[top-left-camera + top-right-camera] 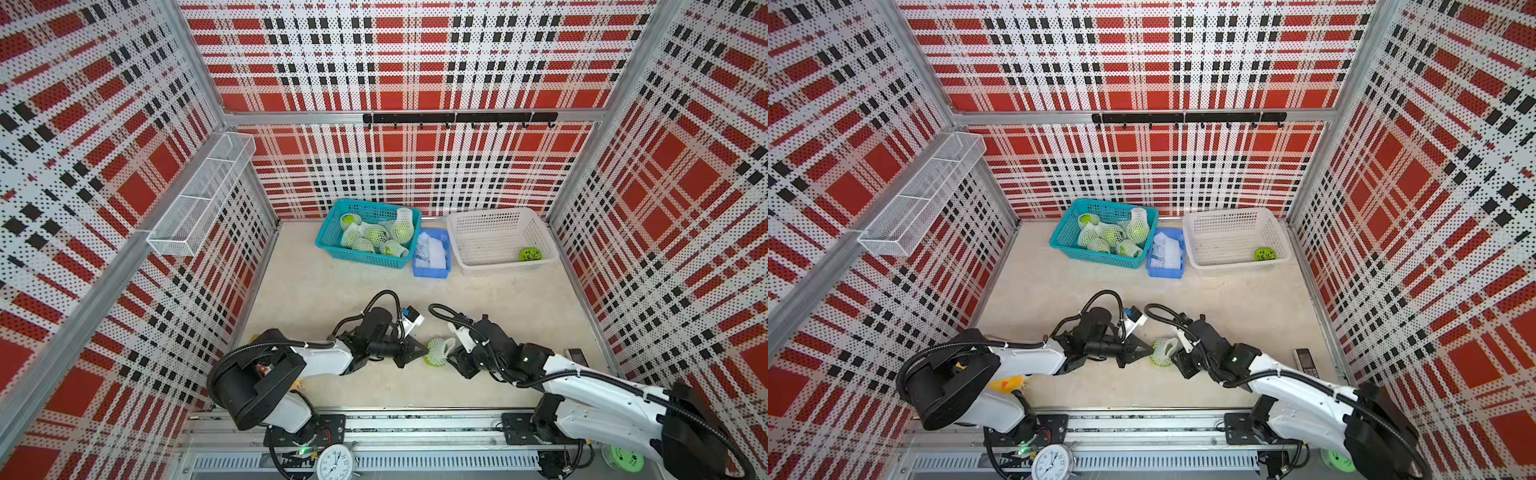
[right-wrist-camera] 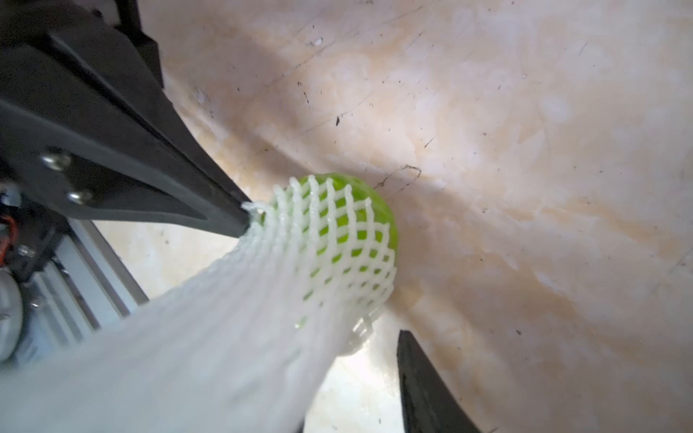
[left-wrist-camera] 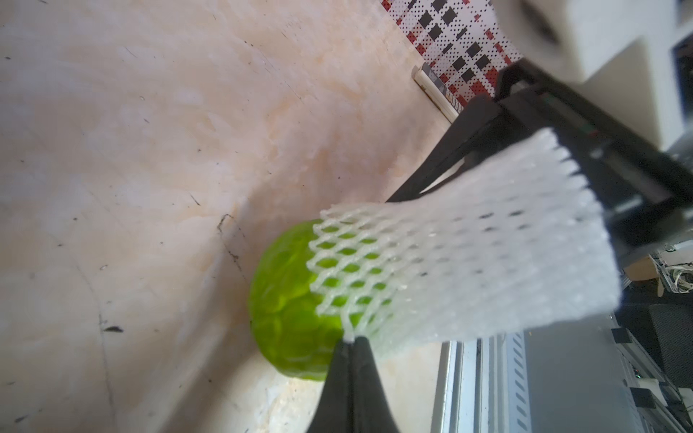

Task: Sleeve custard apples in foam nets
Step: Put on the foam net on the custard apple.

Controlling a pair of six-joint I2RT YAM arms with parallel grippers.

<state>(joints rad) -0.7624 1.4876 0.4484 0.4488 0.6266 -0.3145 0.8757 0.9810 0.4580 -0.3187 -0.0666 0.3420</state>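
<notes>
Custard apple (image 3: 285, 311): bright green, bumpy, held above your table (image 3: 150, 187), one end bare.
Foam net (image 3: 468, 262): white mesh, stretched halfway over that fruit, tail flaring loose.

Beige tabletop (image 1: 324, 299) with three plastic baskets (image 1: 330, 232)

Custard apple (image 3: 285, 311) partly inside foam net (image 3: 468, 262), held up off table (image 1: 332, 291)

L tool (image 3: 350, 342) pinching foam net (image 3: 461, 258) rim | custard apple (image 3: 285, 311) half-sleeved
</notes>
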